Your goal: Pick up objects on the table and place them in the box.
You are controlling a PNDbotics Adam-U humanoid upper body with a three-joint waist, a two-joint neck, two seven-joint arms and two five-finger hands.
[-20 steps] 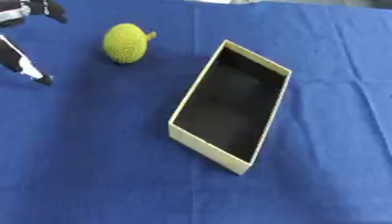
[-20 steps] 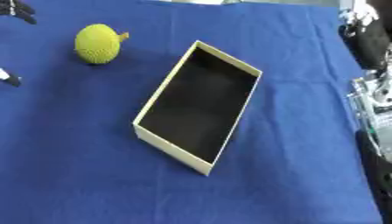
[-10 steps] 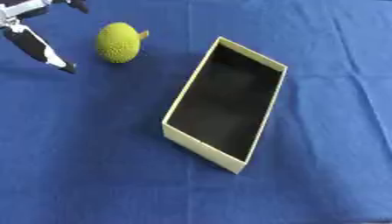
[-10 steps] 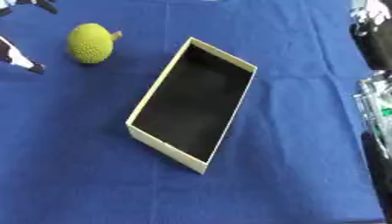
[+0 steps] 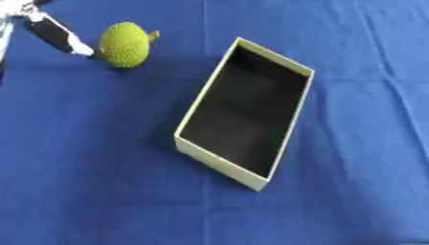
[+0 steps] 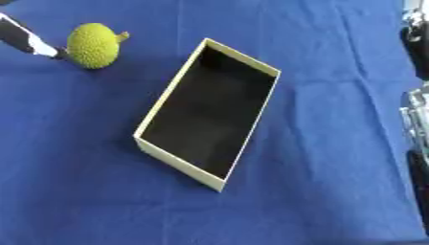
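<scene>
One straight finger of the left hand [image 5: 52, 32] reaches in from the far-left corner, its pale tip right at the left side of the bumpy yellow-green fruit [image 5: 124, 44], the hand extended and holding nothing. The fruit, with a short stem, lies on the blue tablecloth [image 5: 92, 182] at the far left, just left of the open cream box [image 5: 220, 162] with its dark, empty inside, which lies askew mid-table. At the right edge, black and silver parts of the right arm [image 6: 417, 110] show, its fingers not visible; no writing is readable anywhere.

My left hand [image 5: 52, 34] shows as slim black fingers capped with white tips, with pale silver-grey metal at the upper corner. Along the right eye view's right edge I see black and silver-grey parts, too blurred to identify.
</scene>
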